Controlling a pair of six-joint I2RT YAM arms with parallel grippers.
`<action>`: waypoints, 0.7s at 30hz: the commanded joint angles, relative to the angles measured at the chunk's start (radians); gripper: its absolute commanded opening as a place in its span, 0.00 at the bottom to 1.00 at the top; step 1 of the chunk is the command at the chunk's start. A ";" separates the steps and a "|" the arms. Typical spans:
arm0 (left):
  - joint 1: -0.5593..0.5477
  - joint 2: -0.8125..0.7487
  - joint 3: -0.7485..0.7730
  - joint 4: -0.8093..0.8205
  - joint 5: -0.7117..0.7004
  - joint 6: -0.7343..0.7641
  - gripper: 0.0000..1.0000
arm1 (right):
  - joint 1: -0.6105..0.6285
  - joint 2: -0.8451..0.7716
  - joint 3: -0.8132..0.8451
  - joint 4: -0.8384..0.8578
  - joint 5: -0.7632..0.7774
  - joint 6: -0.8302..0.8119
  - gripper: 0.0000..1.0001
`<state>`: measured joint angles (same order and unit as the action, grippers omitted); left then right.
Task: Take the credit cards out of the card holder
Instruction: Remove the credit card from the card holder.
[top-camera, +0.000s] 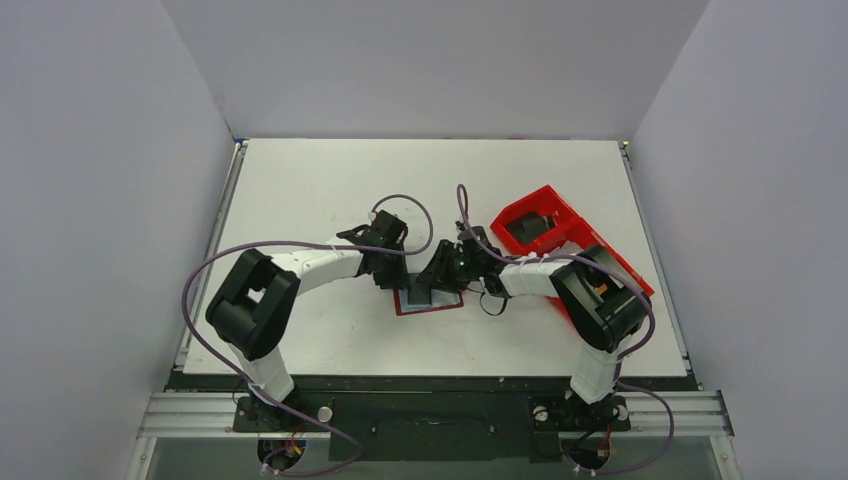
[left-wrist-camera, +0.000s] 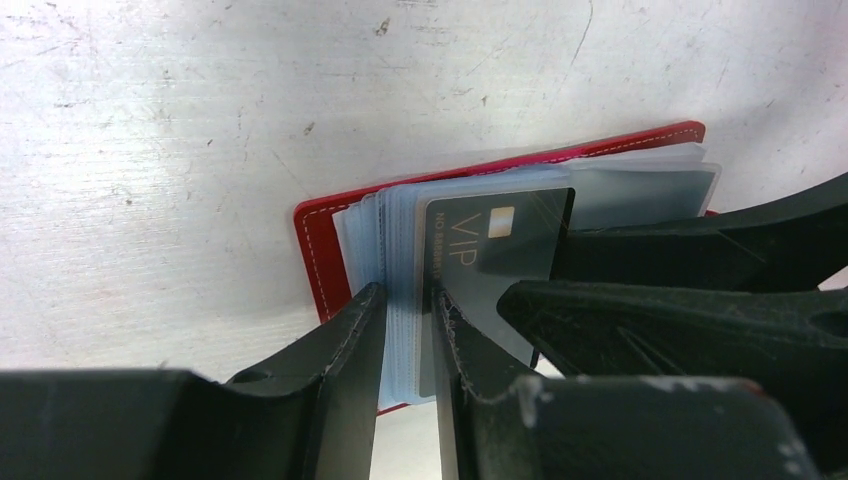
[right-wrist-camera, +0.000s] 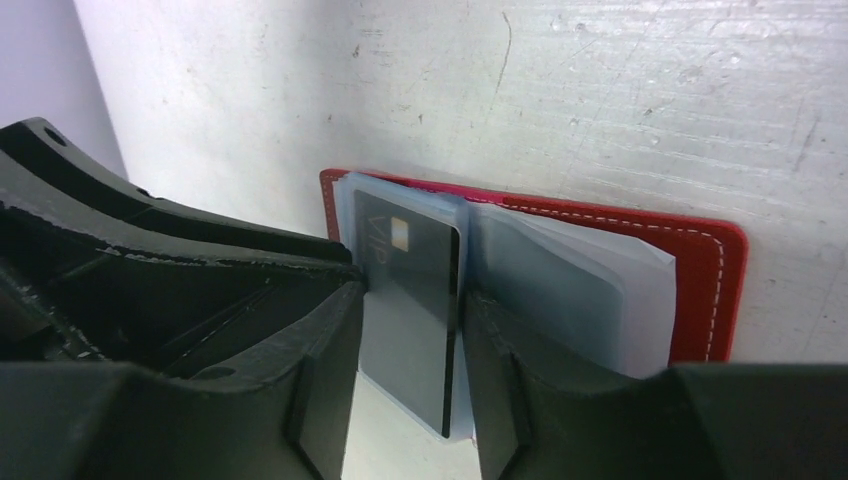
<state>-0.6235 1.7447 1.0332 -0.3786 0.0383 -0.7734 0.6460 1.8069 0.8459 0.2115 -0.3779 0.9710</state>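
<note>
Two grippers at card holder (top-camera: 430, 306), open on table (top-camera: 300, 180). Left gripper (left-wrist-camera: 405, 300) pinches clear pages (left-wrist-camera: 400, 230). Dark card (left-wrist-camera: 500, 240) sits between right gripper (right-wrist-camera: 410, 300) fingers (squeeze unclear), long side pointing back toward right arm (top-camera: 560, 275).

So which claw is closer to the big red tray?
Right. The right claw is over the card holder, on the side toward the red tray; the left claw is at the holder's left edge, further away.
</note>
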 joint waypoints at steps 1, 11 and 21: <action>-0.025 0.072 0.019 -0.066 -0.089 0.004 0.22 | -0.014 0.003 -0.058 0.122 -0.072 0.045 0.42; -0.027 0.085 0.007 -0.074 -0.099 -0.020 0.23 | -0.100 -0.003 -0.182 0.351 -0.165 0.157 0.46; -0.027 0.084 0.000 -0.062 -0.090 -0.030 0.23 | -0.127 0.050 -0.247 0.560 -0.200 0.291 0.28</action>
<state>-0.6411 1.7714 1.0649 -0.3950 0.0013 -0.8078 0.5285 1.8294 0.6117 0.6296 -0.5587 1.2060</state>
